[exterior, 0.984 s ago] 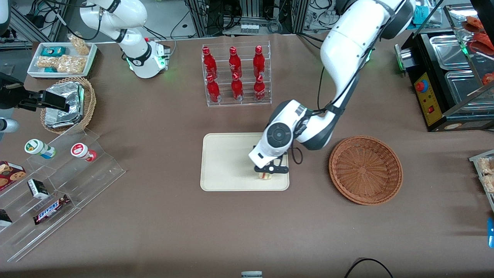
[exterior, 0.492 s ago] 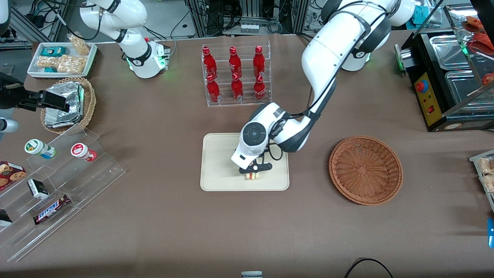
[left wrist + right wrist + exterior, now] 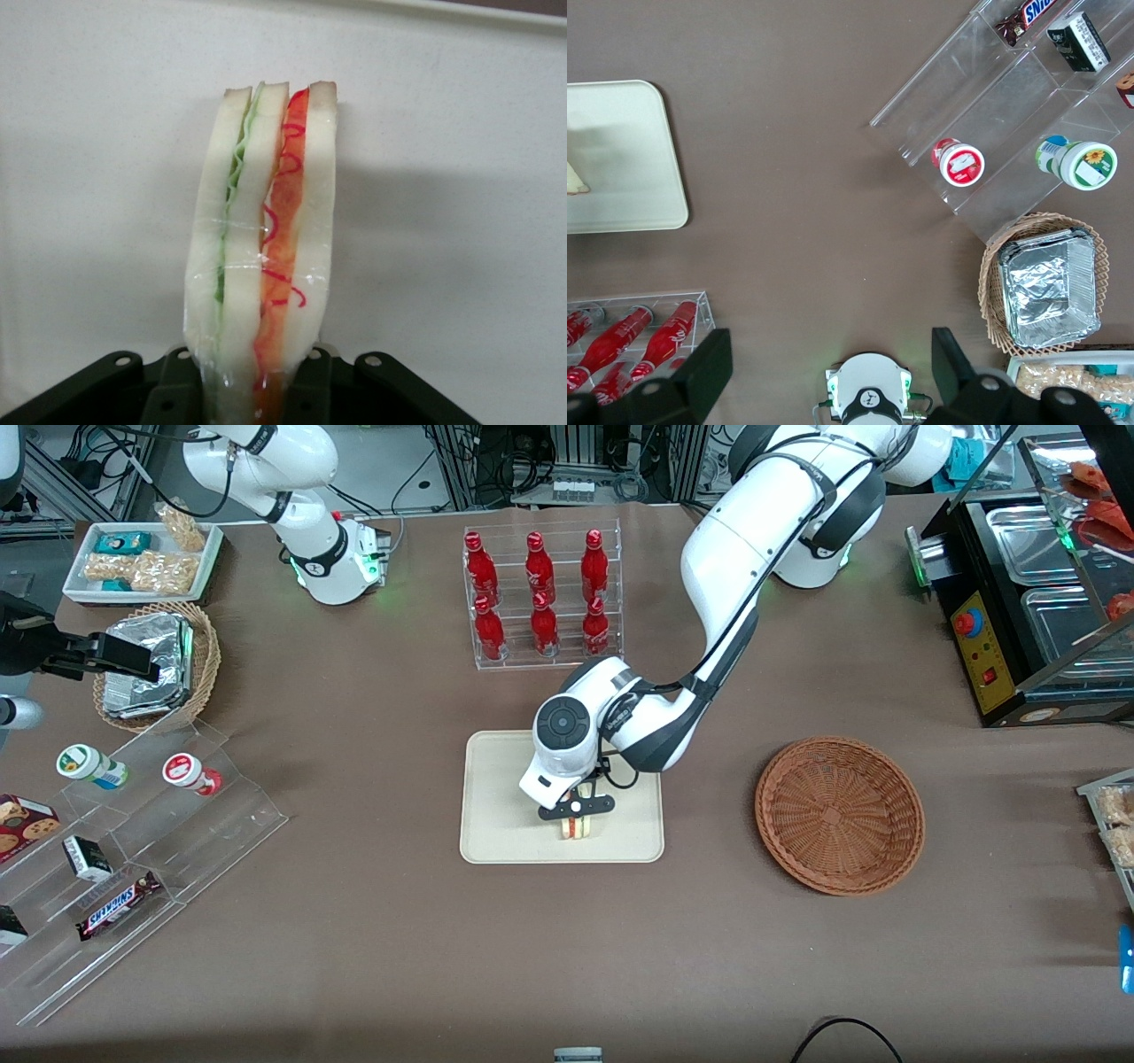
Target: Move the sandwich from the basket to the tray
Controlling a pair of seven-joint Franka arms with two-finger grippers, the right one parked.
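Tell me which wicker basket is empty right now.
The wide reddish-brown basket beside the tray; the smaller tan basket holds foil packs. The gripper holds the sandwich over the tray.

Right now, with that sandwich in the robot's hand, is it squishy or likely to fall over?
Probably soft: the sandwich is white bread layers in clear wrap, bowing slightly. The hand grips it on edge over the tray, so released, the narrow wedge may tip flat.

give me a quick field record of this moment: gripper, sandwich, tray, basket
gripper: left arm's gripper over the tray, shut on the sandwich
sandwich: wrapped wedge with green and red filling, held between the fingers above the tray surface
tray: cream tray, nothing else on it
basket: reddish-brown wicker basket, empty, toward the working arm's end
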